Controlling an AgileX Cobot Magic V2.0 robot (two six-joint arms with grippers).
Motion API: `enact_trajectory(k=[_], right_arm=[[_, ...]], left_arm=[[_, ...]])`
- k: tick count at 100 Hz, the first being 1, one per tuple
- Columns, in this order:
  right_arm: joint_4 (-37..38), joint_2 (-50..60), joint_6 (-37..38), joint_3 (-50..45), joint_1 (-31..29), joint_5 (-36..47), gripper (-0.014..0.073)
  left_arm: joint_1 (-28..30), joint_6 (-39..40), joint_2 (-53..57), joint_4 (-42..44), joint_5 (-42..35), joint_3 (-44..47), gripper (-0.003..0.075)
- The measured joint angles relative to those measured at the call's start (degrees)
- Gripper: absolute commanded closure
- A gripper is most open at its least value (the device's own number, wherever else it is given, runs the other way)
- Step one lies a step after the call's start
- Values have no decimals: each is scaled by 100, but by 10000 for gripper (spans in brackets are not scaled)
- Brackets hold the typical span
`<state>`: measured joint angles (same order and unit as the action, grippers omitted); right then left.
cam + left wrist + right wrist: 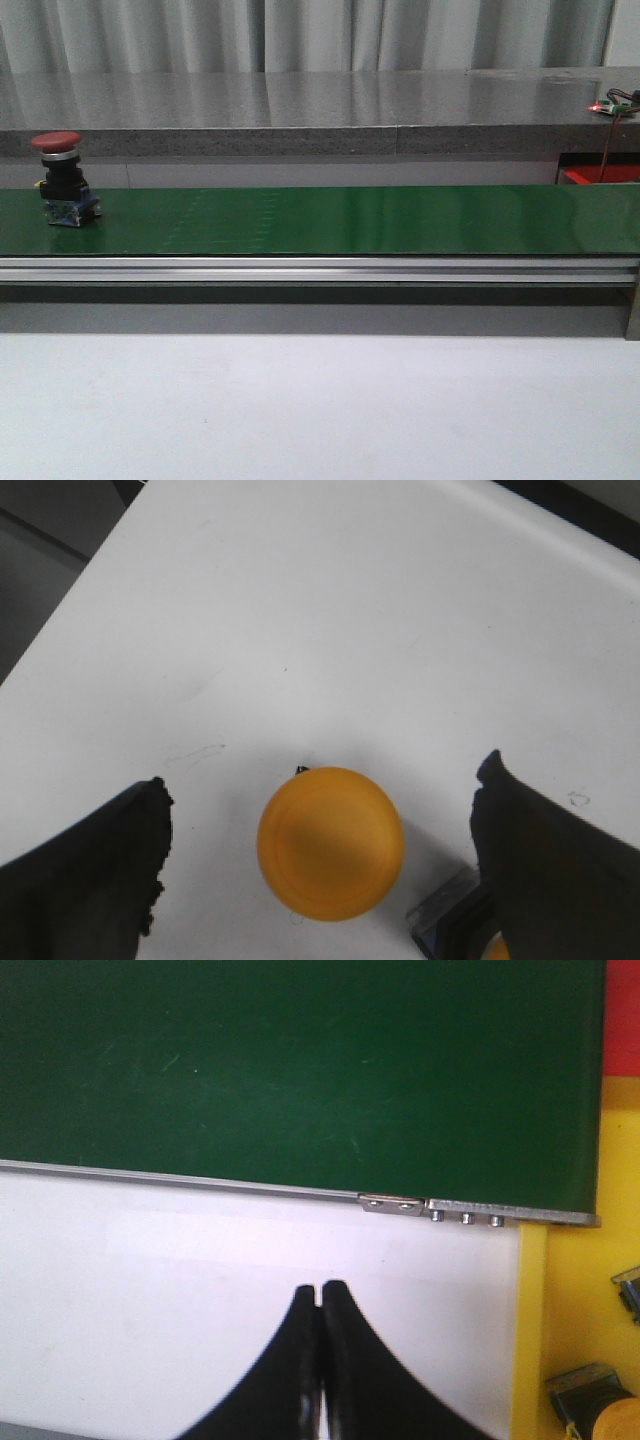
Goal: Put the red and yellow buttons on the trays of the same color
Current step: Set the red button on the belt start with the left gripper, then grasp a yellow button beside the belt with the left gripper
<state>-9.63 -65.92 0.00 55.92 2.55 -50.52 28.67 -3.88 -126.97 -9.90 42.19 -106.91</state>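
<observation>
Between the wide-apart fingers of the left tool (320, 865) a yellow button (330, 842) sits on the white desk (330, 610), ready to be grabbed, while the right tool (319, 1360) is clenched on nothing and a red button (63, 178) waits on the green belt (350, 220).

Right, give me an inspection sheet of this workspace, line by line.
Surface: white table before a green conveyor belt.
Job's things: red button on the belt's left end; yellow button on the white surface between the left gripper's fingers; yellow tray holding another yellow button; red tray partly seen behind the belt.
Clutter: nothing seen.
Grippers: left gripper open around the yellow button; right gripper shut, empty.
Cables: thin wire from a lit circuit board.
Surroundings: grey ledge, curtain.
</observation>
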Motion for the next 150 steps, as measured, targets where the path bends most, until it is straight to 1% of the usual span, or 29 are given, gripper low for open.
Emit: enact_trajectory(k=[28, 34, 39, 49, 60, 70, 93, 110, 131, 150], right_arm=[[0, 0, 0, 0, 0, 0, 667], [0, 0, 0, 0, 0, 0, 667], [0, 0, 0, 0, 0, 0, 667], [0, 0, 0, 0, 0, 0, 667], [0, 0, 0, 0, 0, 0, 667], [0, 0, 0, 0, 0, 0, 667], [0, 0, 0, 0, 0, 0, 667], [0, 0, 0, 0, 0, 0, 667], [0, 0, 0, 0, 0, 0, 667], [0, 0, 0, 0, 0, 0, 667]], left_arm=[[0, 0, -300, -34, 43, 0, 176], [0, 0, -309, -43, 51, 0, 192], [0, 0, -313, -43, 51, 0, 232], [0, 0, -313, -46, 51, 0, 361], [0, 0, -313, -56, 40, 0, 477], [0, 0, -313, -56, 28, 0, 531], [0, 0, -264, -56, 40, 0, 533], [0, 0, 177, -56, 161, 0, 533], [-65, 0, 892, -20, 521, 0, 533], [-262, 0, 1409, 20, 990, 11, 533]])
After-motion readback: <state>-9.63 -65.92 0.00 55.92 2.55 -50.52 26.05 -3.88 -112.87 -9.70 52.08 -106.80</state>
